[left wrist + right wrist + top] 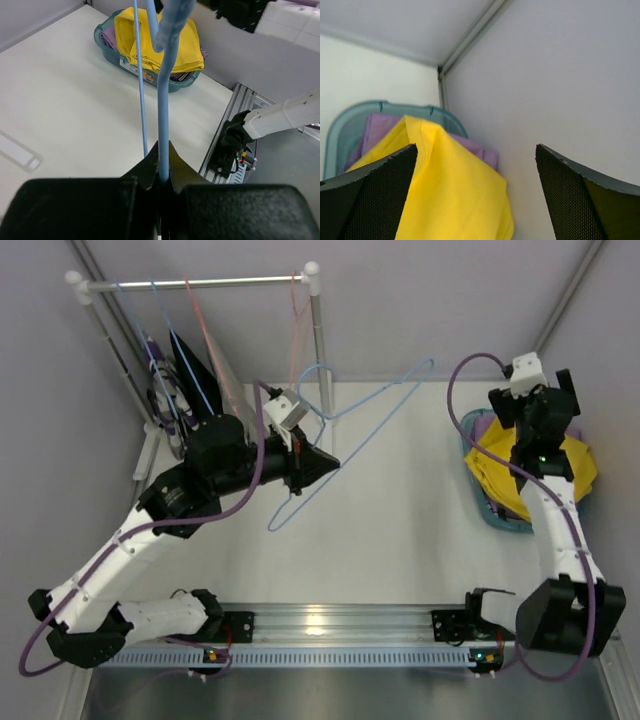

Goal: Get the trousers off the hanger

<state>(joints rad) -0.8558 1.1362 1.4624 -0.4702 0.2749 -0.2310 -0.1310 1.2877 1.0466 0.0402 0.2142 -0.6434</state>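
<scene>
While the L gripper point(163, 172) pinches, its two black fingers are shut tight on the thin wire of the blue hanger point(162, 100). From the top cam the L gripper point(320, 460) holds the blue hanger point(372, 418) out flat over the white table point(400, 540), just beside the rack point(200, 283) but not on it. At the far L end of the rack hang the black trousers point(196, 368) & the dark patterned trousers point(163, 390). A pink hanger point(296, 302) hooks on the rod near the R post. The R gripper point(476, 150) is wide open w/ nothing between its fingers, up over the teal basket point(350, 120) at the R side of the table. Inside the basket the yellow trousers point(450, 195) lie on top & the lilac trousers point(385, 125) sit under them. The L wrist cam shows the basket point(106, 49) too, w/ the yellow trousers point(175, 45) piled high.
</scene>
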